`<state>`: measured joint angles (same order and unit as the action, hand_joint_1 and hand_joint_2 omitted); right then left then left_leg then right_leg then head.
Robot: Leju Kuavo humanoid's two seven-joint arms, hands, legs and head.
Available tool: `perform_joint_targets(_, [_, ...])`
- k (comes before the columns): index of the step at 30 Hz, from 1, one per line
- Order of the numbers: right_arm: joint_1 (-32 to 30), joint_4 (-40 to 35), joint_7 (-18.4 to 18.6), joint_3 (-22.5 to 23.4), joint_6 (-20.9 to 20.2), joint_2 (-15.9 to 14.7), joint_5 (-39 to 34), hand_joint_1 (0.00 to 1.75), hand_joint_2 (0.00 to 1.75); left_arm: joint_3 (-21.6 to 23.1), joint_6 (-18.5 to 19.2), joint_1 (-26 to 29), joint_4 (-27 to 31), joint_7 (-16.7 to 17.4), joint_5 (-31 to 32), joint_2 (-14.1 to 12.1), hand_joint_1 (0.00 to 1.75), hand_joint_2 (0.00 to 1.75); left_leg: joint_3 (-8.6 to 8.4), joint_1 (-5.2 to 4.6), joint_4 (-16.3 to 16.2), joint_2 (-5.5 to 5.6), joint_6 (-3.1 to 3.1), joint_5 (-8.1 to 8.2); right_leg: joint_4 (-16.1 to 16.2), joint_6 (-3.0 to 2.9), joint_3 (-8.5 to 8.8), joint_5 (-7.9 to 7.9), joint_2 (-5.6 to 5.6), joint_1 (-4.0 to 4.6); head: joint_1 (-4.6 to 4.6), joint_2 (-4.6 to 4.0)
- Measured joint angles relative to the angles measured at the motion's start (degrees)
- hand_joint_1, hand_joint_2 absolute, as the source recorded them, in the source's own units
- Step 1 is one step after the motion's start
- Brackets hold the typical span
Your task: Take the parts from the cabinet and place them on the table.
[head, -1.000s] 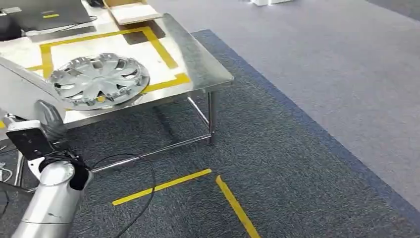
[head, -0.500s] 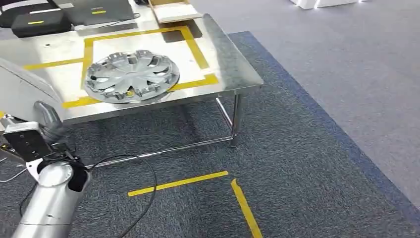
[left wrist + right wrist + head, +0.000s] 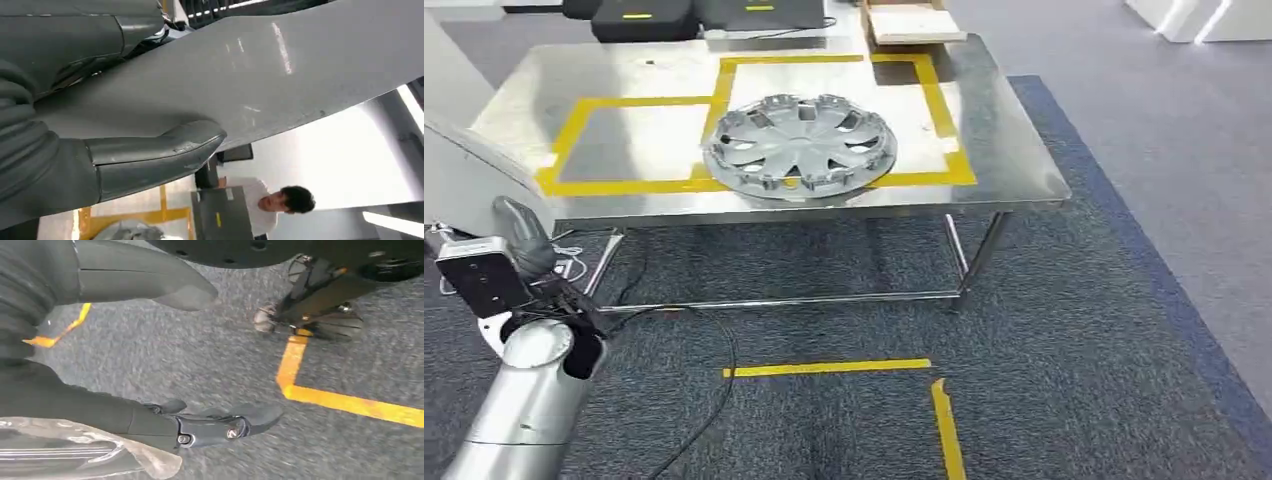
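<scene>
A large light grey panel point(image 3: 464, 175) enters the head view at the left edge. My left hand point(image 3: 519, 240) grips its edge. In the left wrist view the thick grey thumb point(image 3: 160, 150) presses against the panel point(image 3: 260, 75). A silver hubcap point(image 3: 801, 146) lies flat on the steel table point(image 3: 1014, 165), over the yellow tape outline point(image 3: 639, 185). My right hand point(image 3: 60, 385) hangs over the dark carpet with its fingers point(image 3: 225, 425) apart and nothing in them.
Black cases point(image 3: 644, 15) and a cardboard box point(image 3: 909, 22) sit at the table's far edge. A black cable point(image 3: 714, 370) loops on the carpet by my left arm. Yellow floor tape point(image 3: 824, 368) marks the carpet before the table. A person point(image 3: 295, 200) stands beyond the table.
The whole picture has shifted: the camera turned, so the table and hubcap now sit near the centre, facing me. My left hand still holds the panel.
</scene>
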<state>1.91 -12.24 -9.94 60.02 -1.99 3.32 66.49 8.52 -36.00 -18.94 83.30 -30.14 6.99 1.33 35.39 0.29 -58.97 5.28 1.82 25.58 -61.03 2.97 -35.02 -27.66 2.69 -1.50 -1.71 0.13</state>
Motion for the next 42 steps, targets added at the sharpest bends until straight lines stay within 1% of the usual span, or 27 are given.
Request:
perform_joint_targets(1, [0.0,0.0,0.0,0.0,0.0,0.0,0.0,0.0,1.75,0.0,0.0,-0.1,0.0,0.0,0.0,0.0,1.75,1.75,0.36,-0.29,-0.4,0.66,-0.51,0.19,1.4,-0.03,0.64,-1.01,2.78,-0.25,0.11,0.0])
perform_joint_targets(4, [0.0,0.0,0.1,0.0,0.0,0.0,0.0,0.0,1.75,0.0,0.0,0.1,-0.1,0.0,0.0,-0.1,1.75,1.75,0.88,0.37,-0.2,2.7,-1.63,-0.4,1.7,-1.03,1.61,-1.14,1.2,0.23,0.07,0.0])
perform_joint_targets(5, [0.2,0.0,0.1,0.0,0.0,0.0,0.0,0.0,1.75,0.0,0.0,0.1,-0.1,0.0,0.0,-0.2,1.75,1.75,0.95,0.29,-0.3,3.34,-1.8,-0.39,2.0,-1.37,1.84,-0.94,0.52,-0.08,0.07,0.0])
perform_joint_targets(6, [0.2,0.0,0.1,0.0,0.0,0.2,0.0,0.0,1.75,0.0,0.0,0.2,-0.1,0.0,0.0,-0.3,1.75,1.75,1.08,0.2,-0.8,2.39,-1.95,0.08,2.3,-1.71,2.14,-0.89,-0.43,-0.27,0.13,0.0])
perform_joint_targets(7, [0.1,0.0,0.0,0.0,0.0,0.1,0.0,0.0,1.75,0.0,0.0,-0.1,-0.1,0.0,0.0,-0.3,1.75,1.75,1.88,-0.14,-2.7,-1.0,-2.28,1.36,2.4,-2.27,2.43,-1.06,-1.0,-0.24,-0.66,0.0])
perform_joint_targets(8, [0.0,0.0,0.0,0.0,0.0,0.1,0.0,0.0,1.75,0.1,0.0,-0.3,-0.1,0.0,0.0,-0.3,1.75,1.75,3.82,0.0,-7.0,-3.25,-2.65,3.51,2.4,-2.55,2.6,-1.22,-1.97,-0.09,-0.79,0.0])
perform_joint_targets(10, [0.0,0.0,0.0,0.0,0.0,0.1,0.0,0.0,1.75,0.1,0.0,-0.1,-0.1,0.0,0.0,-0.3,1.75,1.75,7.85,0.27,-15.5,-4.64,-2.95,6.88,2.4,-2.81,2.8,-1.48,-3.5,0.1,-0.83,0.0])
perform_joint_targets(11, [-0.1,0.0,0.1,0.0,0.0,0.0,0.0,0.0,1.75,0.1,0.0,0.0,-0.2,0.0,0.0,-0.3,1.75,1.75,8.94,0.34,-17.7,-4.74,-3.01,7.17,2.4,-2.82,2.89,-1.58,-4.37,0.13,-0.85,0.0])
perform_joint_targets(13, [0.0,0.0,0.1,0.0,0.3,0.1,0.1,0.0,1.75,0.1,0.0,0.0,-0.4,0.0,0.0,-0.3,1.75,1.75,7.22,0.34,-14.1,-4.78,-2.87,4.09,2.4,-2.65,3.19,-1.88,-5.14,0.17,-0.85,0.0])
perform_joint_targets(15, [0.2,0.0,0.1,0.0,0.9,0.1,0.0,0.0,1.75,0.1,0.2,0.0,-0.4,0.3,0.0,-0.3,1.75,1.75,1.81,0.22,-3.8,-5.29,-2.24,-0.83,2.4,-2.34,3.72,-2.17,-6.08,0.2,-0.85,0.0])
perform_joint_targets(16, [0.3,0.0,0.1,0.0,1.4,0.2,0.1,0.0,1.75,0.1,0.6,0.0,-0.4,0.5,-0.1,-0.4,1.75,1.75,0.31,-0.13,-1.5,-5.91,-1.93,0.0,2.4,-2.13,3.7,-2.28,-6.28,0.32,-0.76,0.0])
perform_joint_targets(20, [0.6,0.0,0.6,0.0,1.9,0.2,0.7,0.0,1.75,0.1,1.8,0.7,-0.3,1.0,-0.4,-0.8,1.75,1.75,0.26,-0.53,-0.2,-5.62,-1.13,0.42,3.0,-0.83,3.86,-2.24,-6.82,0.46,-0.79,0.0])
perform_joint_targets(21, [0.6,0.0,0.7,0.0,1.9,0.1,0.7,0.0,1.75,0.1,2.1,0.8,-0.2,1.0,-0.4,-0.8,1.75,1.75,-0.3,0.14,0.6,-5.54,-0.61,0.04,2.8,-0.44,3.31,-2.74,-6.22,0.27,-0.78,0.0])
perform_joint_targets(22, [0.6,0.0,0.7,0.0,1.9,0.1,0.8,0.0,1.75,0.1,2.5,0.8,0.0,0.9,-0.3,-0.8,1.75,1.75,-0.43,0.11,0.7,-5.48,-0.44,0.12,1.3,-0.39,2.67,-3.73,-4.67,0.34,-0.5,0.0])
perform_joint_targets(23, [0.6,0.0,0.7,0.0,1.8,0.1,0.9,0.0,1.75,0.1,3.1,0.6,0.0,0.9,-0.2,-0.9,1.75,1.75,-0.41,0.08,0.8,-5.37,0.16,0.56,-2.5,-0.44,0.77,-5.58,-3.65,0.35,-0.31,0.0])
perform_joint_targets(25, [0.3,0.0,0.7,0.0,1.2,0.2,1.1,0.0,1.75,0.1,4.0,1.2,0.1,0.8,-0.3,-1.0,1.75,1.75,-0.59,-0.15,0.8,-5.09,0.57,0.93,-11.7,-0.38,-4.39,-8.39,-2.93,0.34,-0.15,0.0])
perform_joint_targets(26, [0.0,0.0,0.7,0.0,1.1,0.2,1.2,0.0,1.75,0.2,4.4,1.5,0.1,0.8,-0.2,-1.0,1.75,1.75,-0.77,-0.27,0.7,-4.84,0.64,1.09,-14.4,-0.3,-6.35,-8.62,-2.89,0.36,-0.17,0.0])
perform_joint_targets(27, [-0.1,0.0,0.7,0.0,1.0,0.1,1.3,0.0,1.75,0.2,4.7,1.8,0.1,0.8,-0.2,-1.0,1.75,1.75,-1.12,-0.34,0.7,-4.53,0.6,1.34,-14.5,-0.29,-7.11,-7.46,-2.88,0.36,-0.13,0.0])
perform_joint_targets(28, [-0.2,0.0,0.6,0.0,0.9,0.1,1.4,0.0,1.75,0.2,5.0,1.9,0.1,0.8,-0.2,-1.0,1.75,1.75,-1.64,-0.36,0.7,-4.3,0.48,1.68,-12.0,-0.28,-6.42,-4.89,-2.87,0.36,-0.17,0.0])
perform_joint_targets(30, [-0.2,0.0,0.5,0.0,0.7,0.1,1.6,0.0,1.75,0.1,5.3,2.0,0.4,0.8,-0.2,-1.1,1.75,1.75,-2.88,-0.3,0.5,-4.02,0.11,2.63,-2.1,-0.43,-2.36,1.39,-2.83,0.29,-0.07,0.0])
perform_joint_targets(32, [0.0,0.0,0.4,0.0,0.6,0.1,1.6,0.0,1.75,0.1,5.3,1.8,0.6,0.7,0.0,-1.2,1.75,1.75,-3.19,-0.64,0.2,-3.79,-0.64,3.55,2.2,-0.65,0.77,-0.03,-2.28,0.42,0.09,0.0])
perform_joint_targets(35, [-0.1,0.0,0.2,0.0,0.5,0.1,1.7,0.0,1.75,0.1,5.7,2.1,0.9,0.7,0.1,-1.3,1.75,1.75,-3.46,-0.38,0.7,-3.62,-1.41,3.74,2.0,-1.79,0.74,-0.84,-2.37,0.76,-0.24,0.0])
perform_joint_targets(37, [-0.1,0.0,0.0,0.0,0.3,0.3,1.8,0.0,1.75,0.1,6.1,2.2,1.6,0.7,0.2,-1.4,1.75,1.75,-3.48,-0.35,-1.0,-4.27,-2.11,4.41,2.6,-2.49,2.43,-1.4,-2.43,0.22,-0.33,0.0])
perform_joint_targets(38, [-0.2,0.0,0.0,0.0,0.3,0.3,1.8,0.0,1.75,0.1,6.3,2.0,1.7,0.5,0.3,-1.4,1.75,1.75,-1.9,-0.27,-4.3,-4.53,-2.39,5.16,2.7,-2.85,3.2,-1.97,-2.56,0.19,-0.74,0.0])
perform_joint_targets(40, [-0.1,0.0,0.0,0.0,0.3,0.3,1.9,0.0,1.75,0.1,6.5,2.3,1.7,0.5,0.3,-1.6,1.75,1.75,4.27,0.09,-14.0,-4.59,-2.88,7.55,2.7,-2.98,4.77,-3.35,-2.59,0.19,-0.66,0.0])
perform_joint_targets(41, [-0.1,0.0,0.0,0.0,0.3,0.3,1.9,0.0,1.75,0.1,6.7,2.5,1.7,0.5,0.3,-1.6,1.75,1.75,7.31,0.15,-17.8,-4.6,-3.0,8.04,2.7,-2.86,5.67,-4.18,-2.59,0.19,-0.63,0.0])
perform_joint_targets(42, [-0.2,0.0,0.0,0.0,0.2,0.3,1.9,0.0,1.75,0.1,6.8,2.7,1.7,0.5,0.3,-1.6,1.75,1.75,9.27,0.17,-18.8,-4.61,-2.99,6.86,2.7,-2.78,6.72,-5.01,-2.59,0.19,-0.59,0.0])
